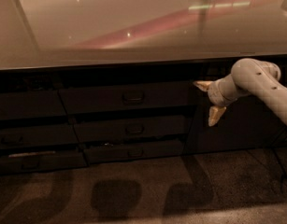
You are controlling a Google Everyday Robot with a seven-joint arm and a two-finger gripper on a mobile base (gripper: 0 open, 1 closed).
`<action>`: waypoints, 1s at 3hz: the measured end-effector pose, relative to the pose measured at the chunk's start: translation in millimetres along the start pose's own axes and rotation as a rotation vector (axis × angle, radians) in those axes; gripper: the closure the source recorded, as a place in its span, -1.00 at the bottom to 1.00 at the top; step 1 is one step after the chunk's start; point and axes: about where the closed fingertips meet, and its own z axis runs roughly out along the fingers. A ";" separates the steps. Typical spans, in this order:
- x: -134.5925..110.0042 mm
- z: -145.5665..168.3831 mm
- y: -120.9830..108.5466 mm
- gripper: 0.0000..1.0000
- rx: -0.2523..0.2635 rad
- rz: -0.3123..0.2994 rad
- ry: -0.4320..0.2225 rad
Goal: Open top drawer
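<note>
While reading across from the left edge, met first a column of dark side drawers point(26, 105) under a pale, glossy countertop point(110, 36), with a thin pale strip point(31, 154) lying along the upper edge of the lowest one. Found next, toward the middle, a stack of three fronts. Took the uppermost and tallest as the top drawer point(96, 99), just below the counter's lip, with its small dark loop handle point(132, 97) at the centre. Saw it shut, or very nearly so. Counted beneath it two shallower fronts, the middle drawer point(105, 130) and the bottom drawer point(110, 153), each with a like handle; could not tell whether the bottom one stood slightly proud. Noted below them a speckled floor point(236, 185) crossed by broad soft shadows. Came then, right of the stack, to a plain dark cabinet panel point(241, 129). Found the gripper point(204, 103) hanging before that panel's left edge, level with the top drawer and well to the right of its handle, apart from it. Saw its two tan fingers point(216, 116) spread wide, one pointing left and one pointing down, with nothing held between them. Traced from it a white arm point(260, 80) bending up and then off past the right edge.
</note>
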 end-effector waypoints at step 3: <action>17.9 9.3 -40.1 -1.00 -0.049 0.042 0.079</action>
